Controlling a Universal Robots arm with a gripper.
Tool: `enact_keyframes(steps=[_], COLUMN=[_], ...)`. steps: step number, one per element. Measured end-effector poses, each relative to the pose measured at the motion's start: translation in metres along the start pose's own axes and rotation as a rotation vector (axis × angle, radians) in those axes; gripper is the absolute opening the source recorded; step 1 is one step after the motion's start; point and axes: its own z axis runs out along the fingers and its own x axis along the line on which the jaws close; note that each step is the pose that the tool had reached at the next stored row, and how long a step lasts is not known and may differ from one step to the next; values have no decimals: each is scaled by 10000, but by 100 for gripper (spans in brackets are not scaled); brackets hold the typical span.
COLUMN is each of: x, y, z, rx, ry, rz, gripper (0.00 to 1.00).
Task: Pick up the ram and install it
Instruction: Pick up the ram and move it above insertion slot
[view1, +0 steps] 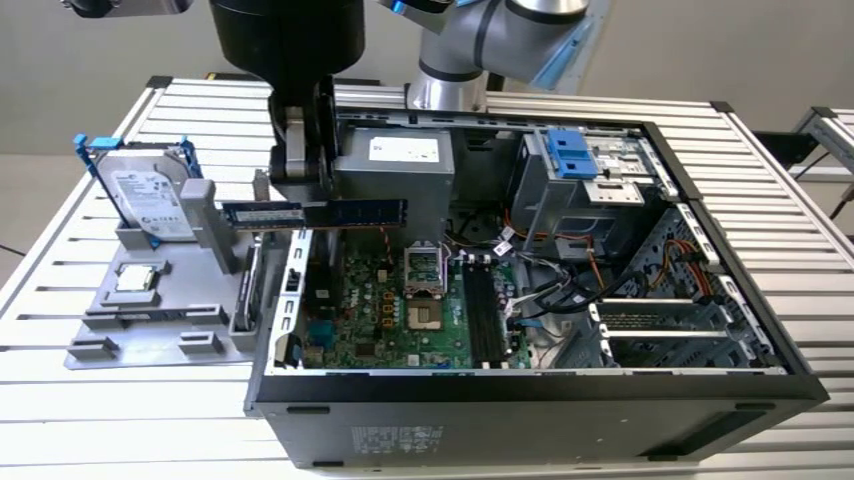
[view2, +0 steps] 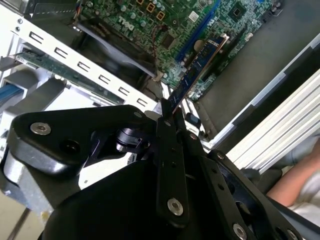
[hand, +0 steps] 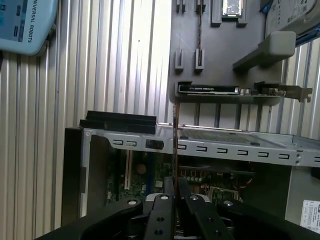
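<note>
My gripper (view1: 307, 200) is shut on the ram (view1: 360, 212), a long dark blue stick with a pale label. It holds the ram level on its long edge, in the air above the left wall of the open computer case (view1: 534, 385). In the second wrist view the ram (view2: 197, 67) sticks out from between the black fingers of the gripper (view2: 167, 117), over the green motherboard (view2: 200, 20). Seen edge-on in the first wrist view, the ram (hand: 175, 145) is a thin line rising from the gripper (hand: 175, 192). The black memory slots (view1: 483, 310) lie further toward the exterior view's right.
A grey fixture (view1: 147, 320) beside the case holds a silver hard drive in a blue frame (view1: 140, 195), a small chip (view1: 138, 280) and a card with a metal bracket (hand: 210, 90). A person's arm (view2: 300, 185) is near the table edge. A pendant (hand: 25, 25) lies on the slatted table.
</note>
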Motion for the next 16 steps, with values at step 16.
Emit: enact_keyframes(steps=[16], x=[8], y=[-133], z=[1], rx=[0], ry=[0], rz=[0], gripper=[0])
